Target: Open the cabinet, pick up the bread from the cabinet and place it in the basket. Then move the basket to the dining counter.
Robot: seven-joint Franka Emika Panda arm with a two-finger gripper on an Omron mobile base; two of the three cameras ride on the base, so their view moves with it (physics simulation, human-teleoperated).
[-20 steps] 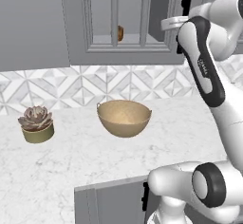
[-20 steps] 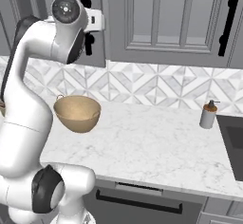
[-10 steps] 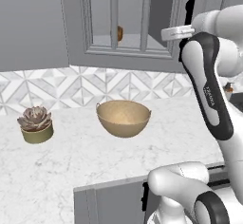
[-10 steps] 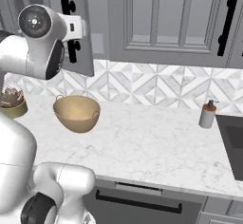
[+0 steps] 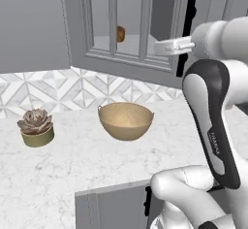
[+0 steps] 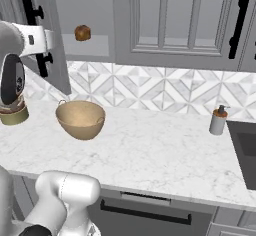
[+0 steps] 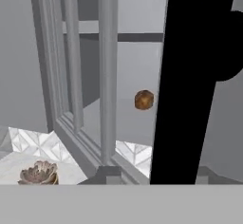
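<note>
The gripper (image 5: 186,48) sits at the long black handle (image 5: 186,33) of the cabinet door (image 5: 131,24), up high at the right of the left base view. In the hand view the handle (image 7: 190,80) runs as a broad black bar right in front of the camera, between the finger tips; whether the jaws clamp it or merely straddle it cannot be told. The cabinet door stands swung partly out from the wall. Behind its panes, the bread (image 7: 144,99) lies on the cabinet shelf (image 6: 95,45), a small brown lump (image 6: 82,32). Below, on the white marble counter (image 6: 165,155), the basket (image 5: 126,120) stands upright, near the backsplash. Left of it is a potted succulent (image 5: 36,127). Far right on the counter stands a soap dispenser (image 6: 218,120).
</note>
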